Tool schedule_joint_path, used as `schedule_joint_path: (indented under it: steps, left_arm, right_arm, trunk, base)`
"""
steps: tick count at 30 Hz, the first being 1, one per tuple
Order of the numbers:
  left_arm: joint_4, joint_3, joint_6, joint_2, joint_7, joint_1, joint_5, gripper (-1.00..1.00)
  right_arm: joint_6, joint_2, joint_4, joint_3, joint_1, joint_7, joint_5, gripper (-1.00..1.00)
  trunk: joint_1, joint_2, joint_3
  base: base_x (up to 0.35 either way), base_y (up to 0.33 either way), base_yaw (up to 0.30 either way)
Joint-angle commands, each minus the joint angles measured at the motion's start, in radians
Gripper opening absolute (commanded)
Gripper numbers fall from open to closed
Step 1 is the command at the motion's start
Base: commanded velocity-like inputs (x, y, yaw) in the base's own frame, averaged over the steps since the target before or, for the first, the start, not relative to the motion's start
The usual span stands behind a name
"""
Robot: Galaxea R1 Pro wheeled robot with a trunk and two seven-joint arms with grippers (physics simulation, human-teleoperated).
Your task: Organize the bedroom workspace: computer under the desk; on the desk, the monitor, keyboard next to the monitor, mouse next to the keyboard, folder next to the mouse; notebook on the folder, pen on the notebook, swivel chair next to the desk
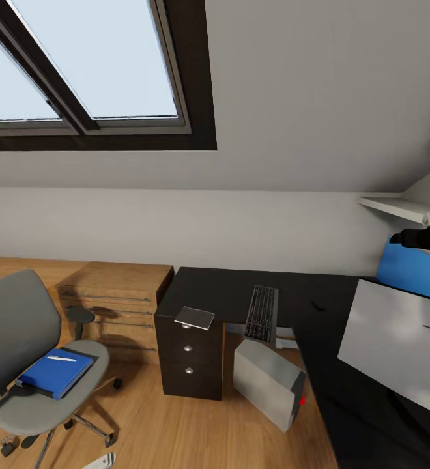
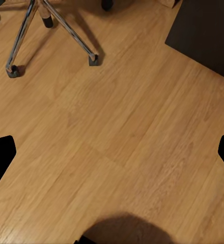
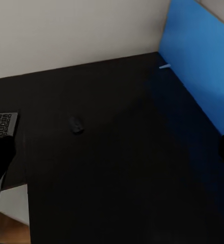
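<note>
Bright blue flat folder (image 1: 55, 372) with a slim white pen (image 1: 61, 358) on it, lying on the seat of the grey upholstered swivel chair (image 1: 19, 332). The thin grey notebook (image 1: 194, 318) rests on the corner of the glossy black desk (image 1: 208, 286) above the dark drawer unit (image 1: 189, 358); the slim black keyboard (image 1: 262, 312) overhangs the desk edge, the small dark mouse (image 3: 77, 124) sits just beyond it, and the light grey computer tower (image 1: 269, 384) stands tilted beneath. Both grippers show fingers spread, empty. Likely hazards: the pen rolling off if the folder is tipped, and the overhanging keyboard being knocked. Light wood plank floor (image 2: 122, 142), grey sloped wall, dark-framed skylight (image 1: 98, 71).
</note>
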Motion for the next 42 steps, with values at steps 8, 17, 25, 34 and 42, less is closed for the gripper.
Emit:
schedule_joint_path:
  steps: [8, 17, 25, 34, 42]
  left_arm:
    - [-0.002, -0.006, 0.003, 0.001, 0.009, 0.0, 0.004, 1.0]
    - [-0.001, -0.006, 0.003, 0.001, 0.009, 0.0, 0.005, 1.0]
    - [-0.001, -0.006, 0.003, 0.001, 0.009, 0.0, 0.005, 1.0]
    - [-0.003, -0.005, 0.003, 0.0, 0.009, 0.0, 0.002, 1.0]
    - [-0.003, -0.005, 0.003, 0.0, 0.009, 0.0, 0.002, 1.0]
  right_arm:
    - [0.003, -0.001, 0.024, 0.007, -0.001, -0.001, 0.022, 1.0]
    - [0.002, -0.001, 0.04, 0.008, -0.001, -0.001, 0.044, 1.0]
    - [0.002, -0.002, 0.041, 0.007, -0.001, -0.001, 0.074, 1.0]
    - [0.0, -0.002, 0.125, 0.008, -0.001, 0.006, 0.162, 1.0]
    - [-0.009, 0.002, 0.238, 0.012, 0.0, 0.007, 0.164, 1.0]
  trunk:
    - [0.0, -0.001, 0.0]
    - [0.0, -0.001, 0.0]
    - [0.0, -0.001, 0.0]
    - [0.0, -0.001, 0.0]
    - [0.0, -0.001, 0.0]
  base:
    - [0.016, 0.011, 0.0]
    - [0.136, 0.149, 0.0]
    - [0.007, 0.008, 0.0]
    - [0.0, 0.0, 0.0]
    - [0.0, 0.0, 0.0]
